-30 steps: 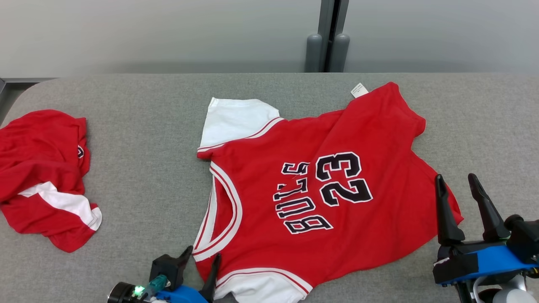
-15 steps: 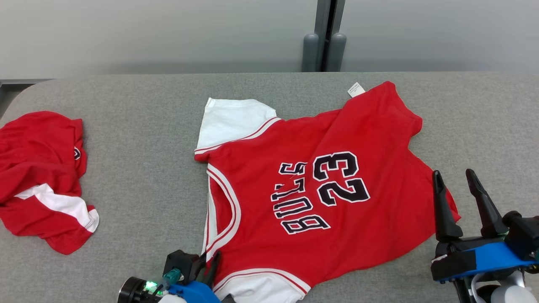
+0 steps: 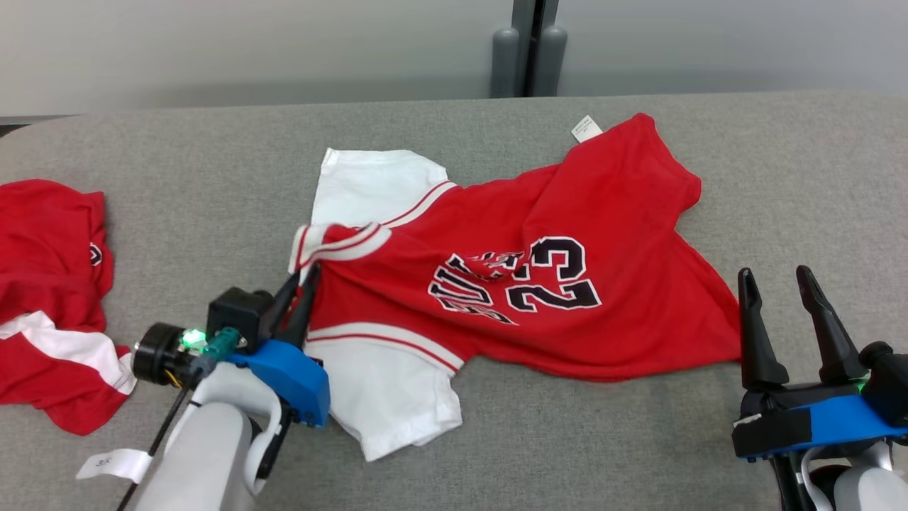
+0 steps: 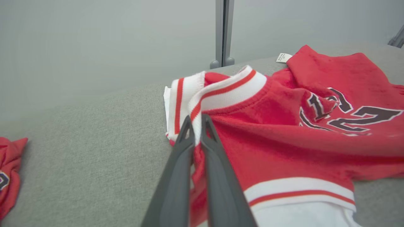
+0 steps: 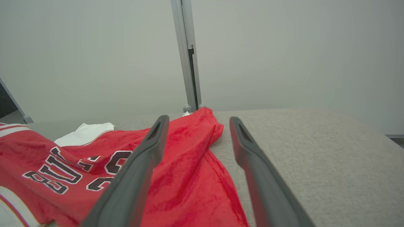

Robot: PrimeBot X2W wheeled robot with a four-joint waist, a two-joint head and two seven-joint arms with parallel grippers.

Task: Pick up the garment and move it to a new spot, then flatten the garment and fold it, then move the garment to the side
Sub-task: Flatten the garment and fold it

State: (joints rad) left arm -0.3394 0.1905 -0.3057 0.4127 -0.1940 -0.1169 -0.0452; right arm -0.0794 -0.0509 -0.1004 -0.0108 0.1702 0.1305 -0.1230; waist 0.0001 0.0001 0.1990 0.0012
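Note:
The garment (image 3: 567, 305) is a red jersey with white sleeves and dark "BULLS 23" lettering, spread across the grey table's middle. My left gripper (image 3: 303, 273) is shut on its red-and-white striped collar (image 4: 221, 91), which is lifted off the table and bunched. The near white sleeve (image 3: 386, 397) trails below the grip. In the left wrist view my fingers (image 4: 176, 170) pinch the collar band between them. My right gripper (image 3: 774, 275) stands open just off the jersey's right hem, empty; the right wrist view shows the red cloth (image 5: 189, 176) under and left of its fingers.
A second red-and-white garment (image 3: 50, 298) lies crumpled at the table's left edge. The grey padded table (image 3: 816, 184) runs wide to the right. A grey post (image 3: 525, 50) stands against the pale wall behind the table.
My left gripper closed on the collar and pulled it up and to the left, dragging and wrinkling the jersey. The head view has shifted. The right gripper stays open.

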